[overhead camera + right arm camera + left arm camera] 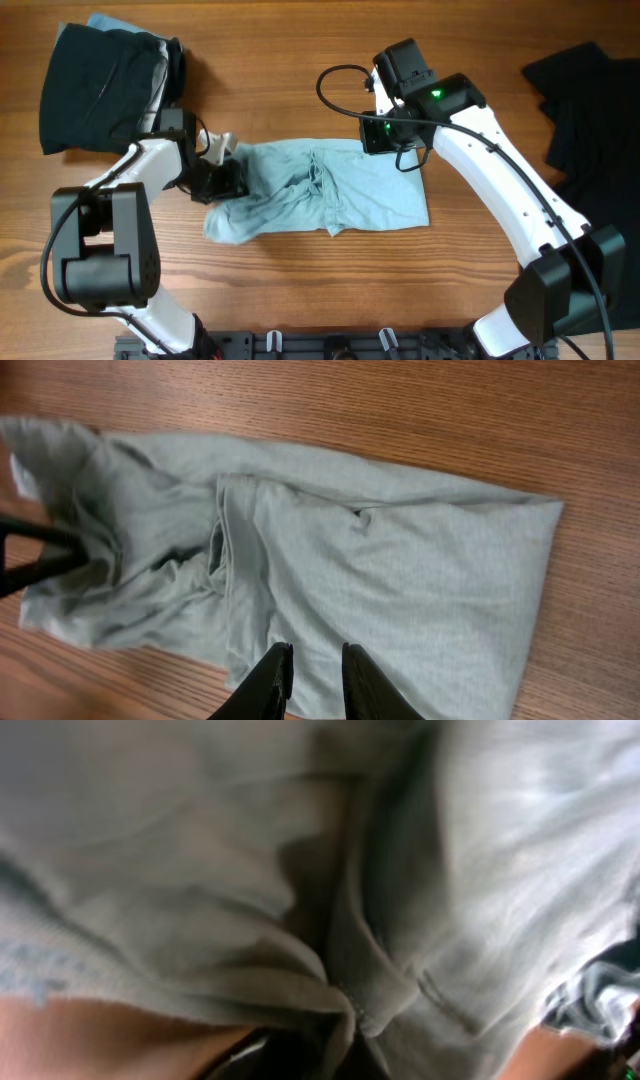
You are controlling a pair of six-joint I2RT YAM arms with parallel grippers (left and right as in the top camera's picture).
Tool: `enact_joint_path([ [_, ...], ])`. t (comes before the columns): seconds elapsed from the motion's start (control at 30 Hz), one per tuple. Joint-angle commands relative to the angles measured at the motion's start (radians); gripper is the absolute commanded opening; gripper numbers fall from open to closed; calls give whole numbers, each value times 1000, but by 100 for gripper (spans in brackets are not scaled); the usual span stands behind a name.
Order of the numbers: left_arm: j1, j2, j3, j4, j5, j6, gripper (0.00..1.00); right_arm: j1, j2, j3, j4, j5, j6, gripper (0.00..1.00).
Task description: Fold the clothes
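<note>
While the left fingers clench the bunched end of the shirt on the worktop, the right fingers hover part open above its far edge, empty; likely next: pull it flat.

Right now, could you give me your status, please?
Left gripper shut on light-blue T-shirt, left end. Right gripper open above it, empty. Black garments aside.

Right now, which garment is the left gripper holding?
The pale light-blue T-shirt in the middle: the left gripper is shut on its end. The black pile and the black garment lie apart, untouched.
</note>
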Motion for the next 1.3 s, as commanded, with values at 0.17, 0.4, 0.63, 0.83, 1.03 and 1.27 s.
enact_joint_path([
  [0.17,104,-97,376,-461,-229,-83,4,-27,2,2,-6,101,32,21],
  [0.4,-21,-132,604,-584,-226,-115,4,-160,2,2,-23,100,59,20],
  [0.63,-246,-99,576,-555,-230,-221,4,-303,2,2,-68,97,57,17],
  [0.83,-481,-61,491,-433,-256,-390,5,-351,2,2,-84,97,49,16],
  [1.03,-660,-12,437,-342,-290,-517,100,-351,2,2,-83,89,31,16],
  [1.27,-667,-32,526,-364,-308,-515,100,-351,2,2,-79,-5,-48,16],
])
